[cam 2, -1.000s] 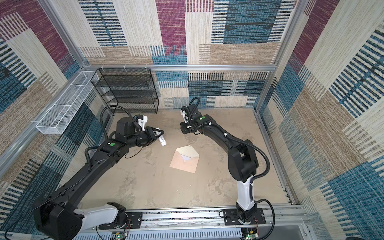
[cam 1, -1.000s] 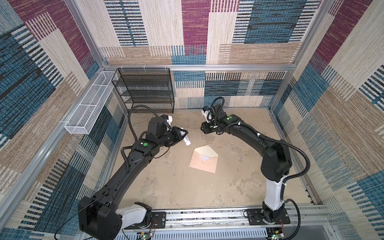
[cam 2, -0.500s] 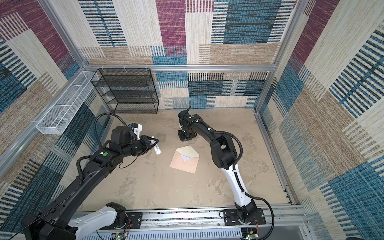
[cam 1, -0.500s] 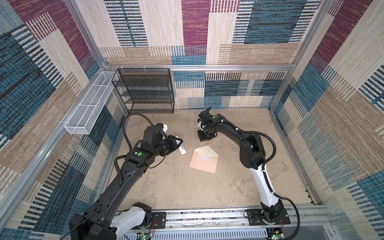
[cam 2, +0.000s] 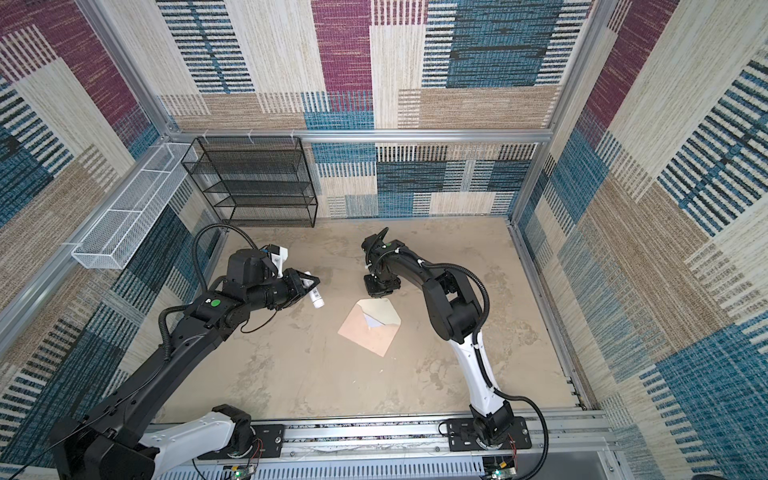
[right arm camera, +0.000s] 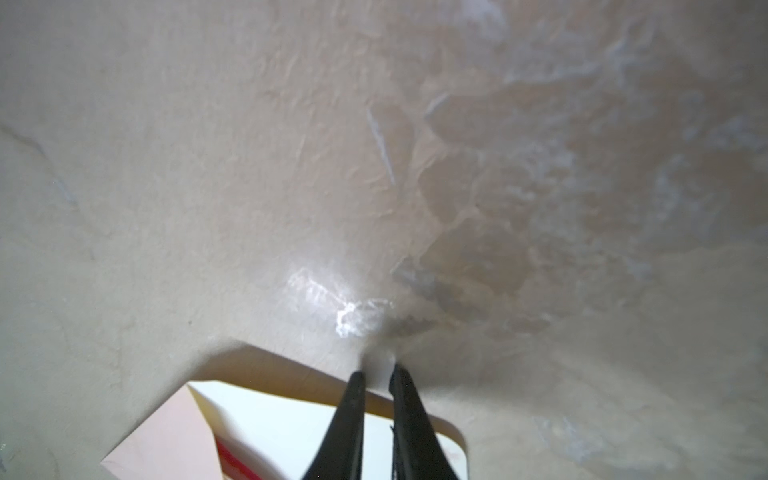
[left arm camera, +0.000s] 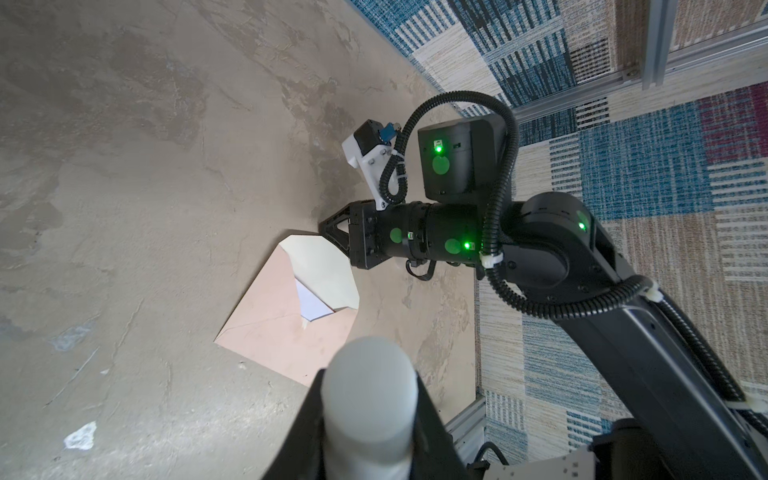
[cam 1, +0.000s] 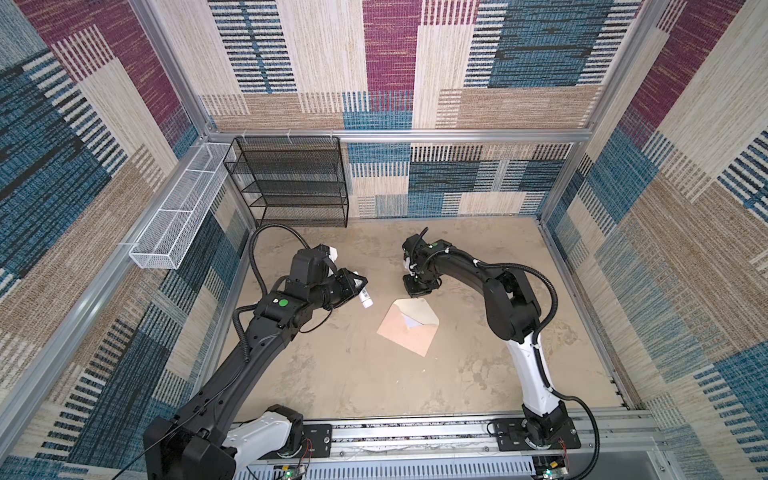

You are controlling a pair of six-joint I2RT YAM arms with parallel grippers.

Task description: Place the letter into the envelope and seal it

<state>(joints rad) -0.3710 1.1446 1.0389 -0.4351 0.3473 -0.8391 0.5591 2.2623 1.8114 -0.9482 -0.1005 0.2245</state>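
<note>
Black fingers [right arm camera: 353,415] on your right gripper [right arm camera: 376,372] stand nearly together with only a slim gap, tips down at the pointed end of the cream flap [right arm camera: 291,415] — whether they pinch paper or merely press on it, I cannot tell. Your left gripper [cam 1: 356,286] is clamped around a white tube [cam 1: 366,298], likely a glue stick, held over the table [cam 1: 353,374] near the envelope [cam 1: 405,334] and angled down toward it. The envelope lies flat with its flap open, and the letter [cam 1: 410,321] is already inside: a white corner shows in the mouth in both top views, and a red edge peeks out in the right wrist view. So the step in hand looks like sealing. To do it well, pin the flap tip lightly so the envelope cannot slide. Then bring the tube down at a shallow angle and run it along the flap's cream edges, not over the letter's corner. Use gentle pressure — thin paper will likely buckle or drag. Clear the tube away before you fold, then lay the flap over the mouth and press along the seam from the tip outward.
</note>
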